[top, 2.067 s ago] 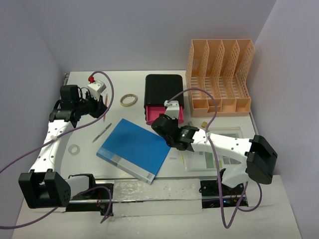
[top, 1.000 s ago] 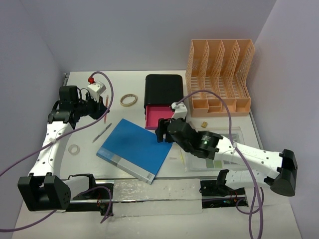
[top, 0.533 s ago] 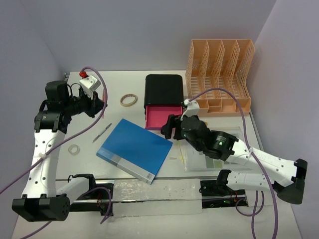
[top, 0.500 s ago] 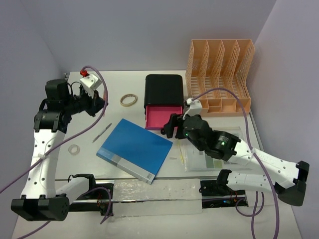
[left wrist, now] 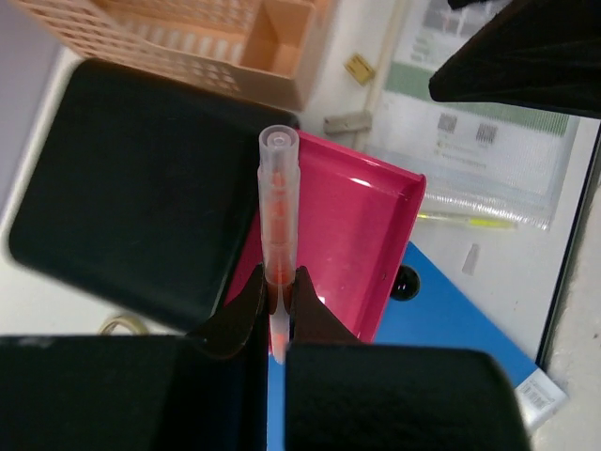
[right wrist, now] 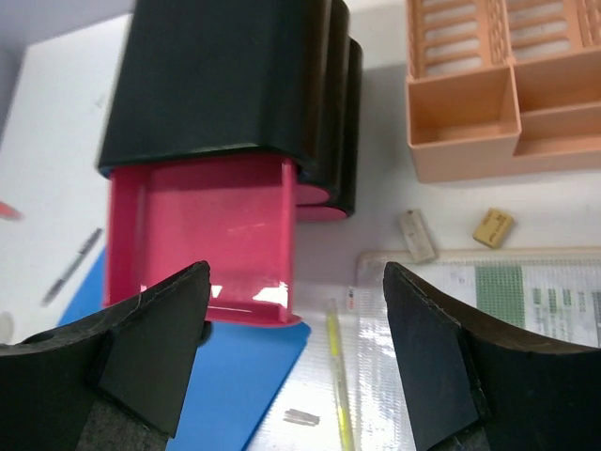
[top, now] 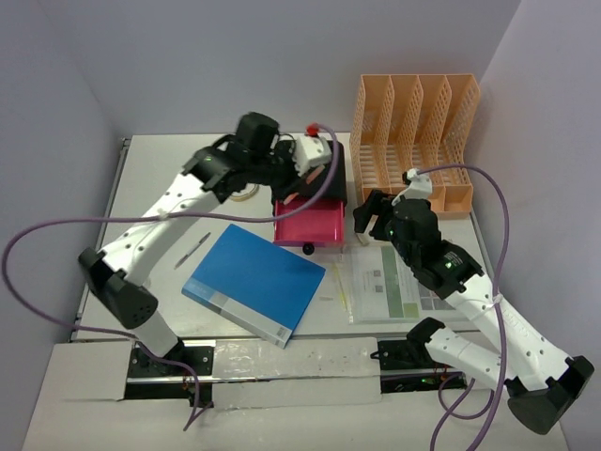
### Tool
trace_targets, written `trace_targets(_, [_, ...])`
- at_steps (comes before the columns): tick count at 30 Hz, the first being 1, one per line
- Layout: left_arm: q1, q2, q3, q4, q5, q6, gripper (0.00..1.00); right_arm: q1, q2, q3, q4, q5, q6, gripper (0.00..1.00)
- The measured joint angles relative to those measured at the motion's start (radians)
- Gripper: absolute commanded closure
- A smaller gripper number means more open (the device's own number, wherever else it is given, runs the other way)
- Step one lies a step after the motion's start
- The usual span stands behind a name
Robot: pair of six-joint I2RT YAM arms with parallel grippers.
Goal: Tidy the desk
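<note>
– What has changed since half a second ago?

– The left arm has swung from the far left of the desk point(top: 155, 155) across to the middle. The right arm has backed off to the right, and the drawer point(top: 310, 225) stands as far out as before.

– And the left gripper point(left wrist: 275, 305)?

– Clamped on a pen point(left wrist: 278, 216), clear with orange inside. The fingers pinch it near one end and the rest sticks out ahead of them. In the wrist view it lies over the line where the pink drawer meets the black box point(left wrist: 131, 188).

– The right gripper point(right wrist: 296, 329)?

– Its fingers are spread wide with nothing between them. It hangs just right of the drawer, facing it.

– What lies around them?

– The drawer's knob sits over a corner of the blue book point(top: 254, 282). Right of the book lies a clear sleeve point(top: 394, 282) with printed sheets, and a yellow stick point(right wrist: 336, 376) lies along its left edge. A grey block point(right wrist: 414, 235) and a tan one point(right wrist: 492, 226) lie between the sleeve and the orange rack point(top: 413, 141), which stands at the far right corner. A grey pencil point(top: 192, 251) lies left of the book.

– And the desk itself?

– White and flat under all of it, its rail at the near edge.
</note>
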Motion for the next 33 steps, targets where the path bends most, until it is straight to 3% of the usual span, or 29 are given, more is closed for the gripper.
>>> trace_targets(4, [-0.059, 0.121, 0.003, -0.009, -0.036, 0.037, 1.0, -0.017, -0.007, -0.057, -0.006, -0.009, 0.004, 0.19])
trace_targets(18, [-0.07, 0.313, 0.029, -0.04, -0.096, 0.012, 0.91, -0.031, -0.115, -0.13, -0.046, -0.019, 0.022, 0.18])
trace_targets(28, [-0.071, 0.329, 0.046, -0.108, -0.111, 0.0, 0.68, -0.032, -0.14, -0.149, -0.053, -0.019, 0.023, 0.17])
trace_targets(33, [-0.071, 0.333, 0.092, -0.129, -0.112, -0.016, 0.66, -0.033, -0.145, -0.149, -0.053, -0.022, 0.023, 0.17])
